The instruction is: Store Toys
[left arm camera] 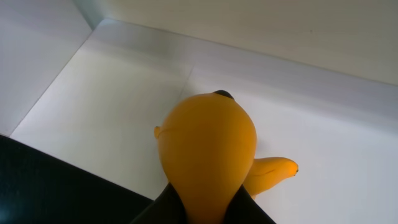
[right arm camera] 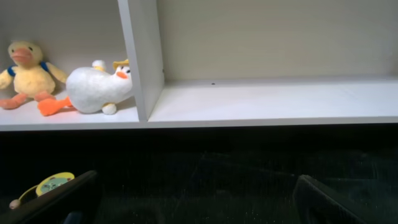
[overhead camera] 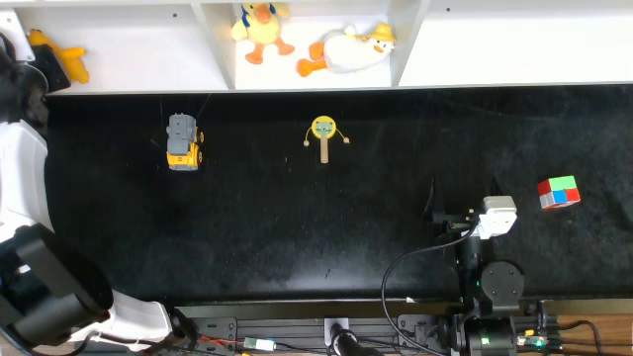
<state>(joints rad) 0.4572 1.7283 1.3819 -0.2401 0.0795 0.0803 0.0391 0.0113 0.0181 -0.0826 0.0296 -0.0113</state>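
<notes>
An orange rubber toy (left arm camera: 208,152) hangs over the floor of the shelf's left compartment (left arm camera: 112,118), and my left gripper (left arm camera: 208,208) is shut on its lower end. From above, that toy (overhead camera: 65,57) sits at the left gripper (overhead camera: 42,61) inside the white shelf (overhead camera: 218,59). A yellow duck (overhead camera: 261,26) and a white goose (overhead camera: 346,49) lie in the middle compartment. On the black table are a yellow toy truck (overhead camera: 183,141), a green-faced rattle (overhead camera: 324,132) and a coloured cube (overhead camera: 559,192). My right gripper (overhead camera: 432,206) is still above the table's right side, open and empty.
The right wrist view faces the shelf, with a divider (right arm camera: 142,59) between the duck (right arm camera: 25,71) and goose (right arm camera: 96,87) and the bare right compartment (right arm camera: 273,99). The rattle (right arm camera: 53,185) lies well to the left of the right fingers (right arm camera: 56,199). Cables run along the table's front edge (overhead camera: 396,287).
</notes>
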